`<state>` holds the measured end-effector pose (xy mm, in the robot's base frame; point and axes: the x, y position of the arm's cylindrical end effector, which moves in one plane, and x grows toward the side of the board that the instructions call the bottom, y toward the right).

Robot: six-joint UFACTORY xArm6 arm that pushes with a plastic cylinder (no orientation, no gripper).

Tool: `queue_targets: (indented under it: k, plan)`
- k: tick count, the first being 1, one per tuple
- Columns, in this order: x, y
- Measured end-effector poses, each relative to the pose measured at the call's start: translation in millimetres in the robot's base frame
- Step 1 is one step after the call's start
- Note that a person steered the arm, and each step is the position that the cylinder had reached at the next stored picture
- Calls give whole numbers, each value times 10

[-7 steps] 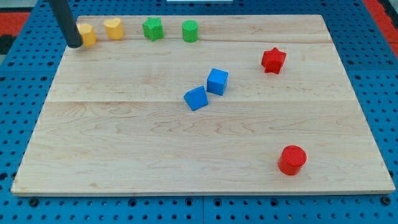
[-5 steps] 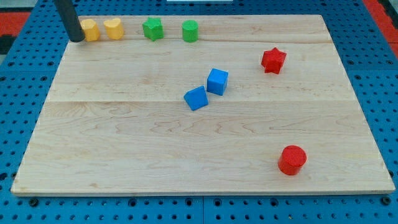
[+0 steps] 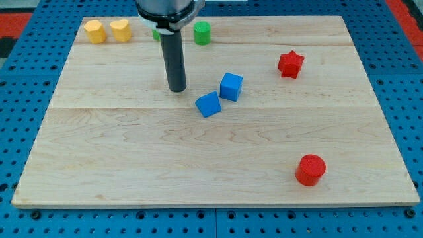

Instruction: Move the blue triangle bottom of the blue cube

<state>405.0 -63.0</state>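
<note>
On wooden board (image 3: 132, 152): my tip (image 3: 176, 88) near blue triangle (image 3: 208, 104).

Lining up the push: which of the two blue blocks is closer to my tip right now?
The blue triangle, the lower-left one of the pair. My tip sits just to its upper left; the blue cube lies farther off, to the view's right.

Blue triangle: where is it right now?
Near the board's middle, the blue triangle sits just below-left of the blue cube, with my tip to its upper left, apart.
</note>
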Motion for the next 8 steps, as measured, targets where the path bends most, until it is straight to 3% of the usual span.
queue_targets:
  k: [3, 8]
  plan:
    - [436, 416]
    - [497, 550]
